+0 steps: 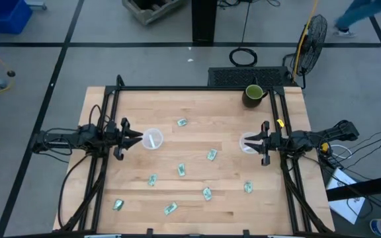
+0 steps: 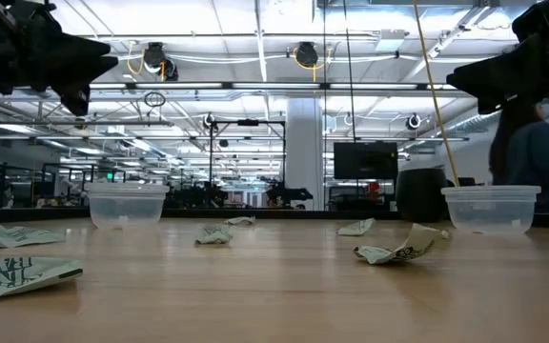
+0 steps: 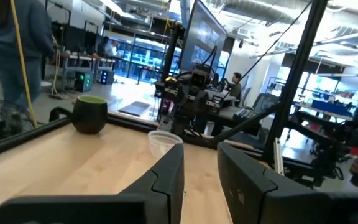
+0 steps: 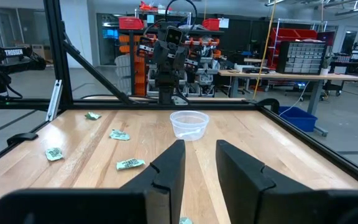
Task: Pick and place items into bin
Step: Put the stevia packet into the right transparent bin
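1. The left pincer (image 1: 136, 137) hangs above the tabletop (image 1: 197, 106) at about 9 o'clock, its tip over the near rim of the left clear cup (image 1: 152, 139). The right pincer (image 1: 253, 141) mirrors it at 3 o'clock, over the right clear cup (image 1: 249, 143). Judging by this symmetry, both arms sit in a waiting pose, each beside its own bin.
2. In the wrist views each pincer shows a gap between its two dark fingers, slightly parted and holding nothing.
3. The packets (image 1: 180, 170) lie loose on the wood, spread from the centre toward 6 o'clock; one lies nearer 12 o'clock (image 1: 182, 122). None appears inside a cup, so I judge the task not yet begun.
4. The packets are tiny, pale green and white, crinkled and flattish. In the low view one (image 2: 394, 250) curls up at an edge.
5. A dark green mug (image 1: 253, 94) stands at about 1 o'clock, apart from the packets.
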Robot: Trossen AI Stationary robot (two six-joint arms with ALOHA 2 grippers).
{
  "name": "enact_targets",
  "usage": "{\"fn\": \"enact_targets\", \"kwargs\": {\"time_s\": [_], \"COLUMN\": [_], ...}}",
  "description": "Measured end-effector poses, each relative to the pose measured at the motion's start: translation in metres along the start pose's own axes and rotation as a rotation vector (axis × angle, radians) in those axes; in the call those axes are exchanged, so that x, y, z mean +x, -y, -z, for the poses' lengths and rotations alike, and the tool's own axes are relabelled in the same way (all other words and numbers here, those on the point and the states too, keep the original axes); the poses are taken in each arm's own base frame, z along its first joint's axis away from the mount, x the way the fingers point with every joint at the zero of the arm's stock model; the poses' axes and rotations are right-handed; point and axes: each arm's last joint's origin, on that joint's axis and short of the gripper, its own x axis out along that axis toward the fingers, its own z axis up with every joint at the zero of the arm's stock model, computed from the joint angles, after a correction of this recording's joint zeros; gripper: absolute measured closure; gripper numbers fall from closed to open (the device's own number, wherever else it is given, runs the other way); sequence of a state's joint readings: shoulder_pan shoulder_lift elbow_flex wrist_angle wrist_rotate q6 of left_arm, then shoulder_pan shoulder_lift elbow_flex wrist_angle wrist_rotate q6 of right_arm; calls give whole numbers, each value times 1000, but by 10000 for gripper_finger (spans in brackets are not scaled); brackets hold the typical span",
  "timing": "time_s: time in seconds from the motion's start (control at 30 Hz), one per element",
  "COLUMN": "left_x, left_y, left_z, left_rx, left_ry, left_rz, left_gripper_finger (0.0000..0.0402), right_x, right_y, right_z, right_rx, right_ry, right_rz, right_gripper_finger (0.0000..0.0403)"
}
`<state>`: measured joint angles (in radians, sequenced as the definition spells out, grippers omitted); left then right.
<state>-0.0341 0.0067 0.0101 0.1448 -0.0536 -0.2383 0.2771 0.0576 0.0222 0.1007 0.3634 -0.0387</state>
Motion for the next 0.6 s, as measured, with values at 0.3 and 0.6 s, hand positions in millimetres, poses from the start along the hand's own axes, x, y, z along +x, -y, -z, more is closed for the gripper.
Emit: {"fn": "enact_targets", "kwargs": {"time_s": [0.3,0.6], "left_x": [0,0], "left_y": [-1,-1], "left_z": [0,-3], "left_rx": [-1,-4], "left_ry": [4,36], "left_rz": [-39,-57], "left_gripper_finger": [300,300], "right_x": [-2,-5], "right_y": [2,5], "right_z": [-20,-30], "right_rx": [-13,37], "right_ry": [191,302], "right_rz": [47,67], "right_gripper_finger": [316,316]}}
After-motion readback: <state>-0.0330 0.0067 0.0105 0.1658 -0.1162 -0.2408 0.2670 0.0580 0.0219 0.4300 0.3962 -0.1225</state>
